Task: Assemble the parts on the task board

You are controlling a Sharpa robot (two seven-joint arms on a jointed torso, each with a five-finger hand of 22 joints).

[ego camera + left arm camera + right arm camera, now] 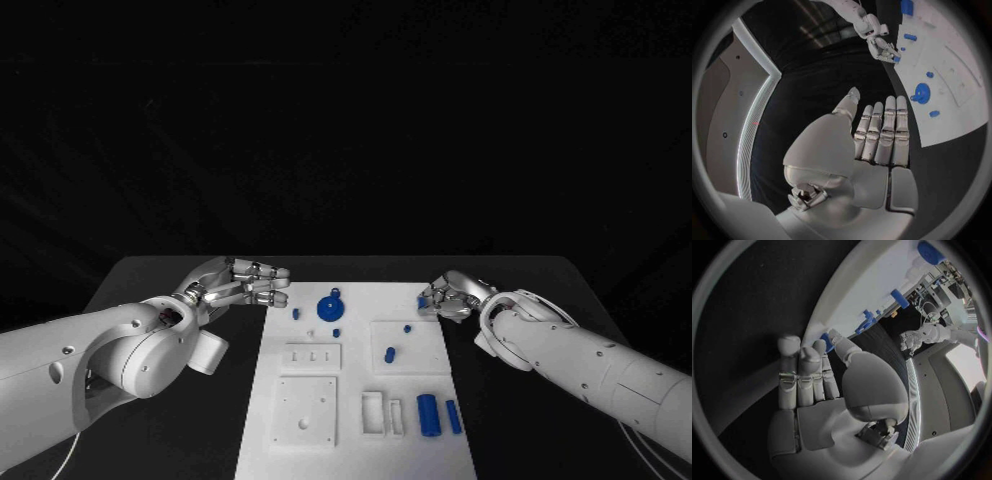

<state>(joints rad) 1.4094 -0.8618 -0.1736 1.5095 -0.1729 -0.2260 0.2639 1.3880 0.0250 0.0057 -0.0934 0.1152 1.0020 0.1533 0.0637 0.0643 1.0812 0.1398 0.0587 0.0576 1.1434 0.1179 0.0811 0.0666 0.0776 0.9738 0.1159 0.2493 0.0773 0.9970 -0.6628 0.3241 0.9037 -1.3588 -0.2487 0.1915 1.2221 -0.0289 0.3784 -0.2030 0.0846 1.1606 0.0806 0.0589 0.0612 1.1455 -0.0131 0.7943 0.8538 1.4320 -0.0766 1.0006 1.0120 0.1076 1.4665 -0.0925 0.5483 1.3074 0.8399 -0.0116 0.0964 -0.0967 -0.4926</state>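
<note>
early stage | blue parts [428,413] lie loose on board [361,450] | left hand [242,284] empty, fingers straight | right hand [450,297] pinches small part [423,301] at far right edge

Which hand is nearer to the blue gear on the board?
Left. The left hand is beside the board's far left corner, close to the gear. The right hand is at the board's opposite edge, farther away.
</note>
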